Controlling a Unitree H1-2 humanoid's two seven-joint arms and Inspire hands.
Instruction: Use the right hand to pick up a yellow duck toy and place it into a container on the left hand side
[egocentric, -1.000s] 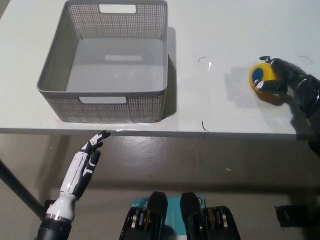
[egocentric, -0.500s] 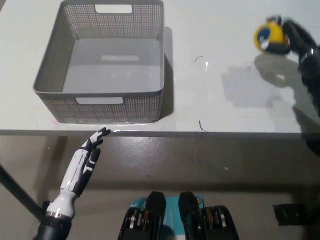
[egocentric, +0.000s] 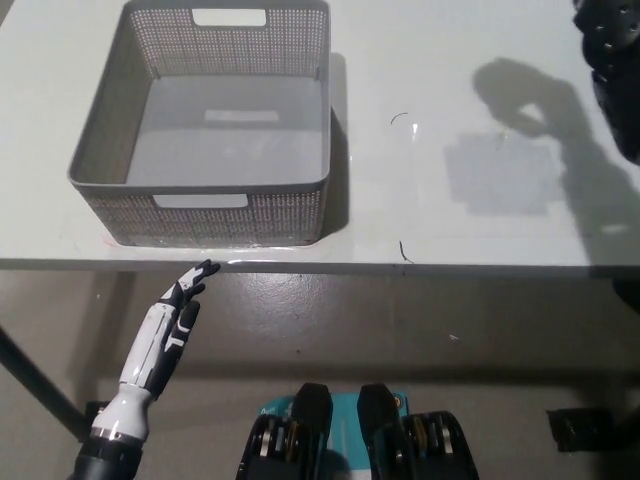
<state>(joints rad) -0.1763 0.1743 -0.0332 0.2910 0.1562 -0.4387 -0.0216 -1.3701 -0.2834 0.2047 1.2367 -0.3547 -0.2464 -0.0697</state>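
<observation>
Only part of my black right hand (egocentric: 607, 32) shows, high at the top right corner of the head view, cut by the picture's edge. The yellow duck toy is nowhere in sight, neither on the table nor at the hand. The hand's dark shadow (egocentric: 530, 105) falls on the white table (egocentric: 480, 225) right of the middle. The grey mesh basket (egocentric: 200, 186) stands at the table's left with nothing in it. My white left hand (egocentric: 172, 318) rests open below the table's front edge, under the basket.
The table's front edge runs across the picture just below the basket. Below it lies bare floor. A faint grey patch (egocentric: 497, 175) and small dark marks (egocentric: 404, 250) lie on the tabletop between basket and shadow.
My right hand has risen from the table's right side with the duck in it, up to the top right corner. The duck has left the picture. The left hand is unmoved.
</observation>
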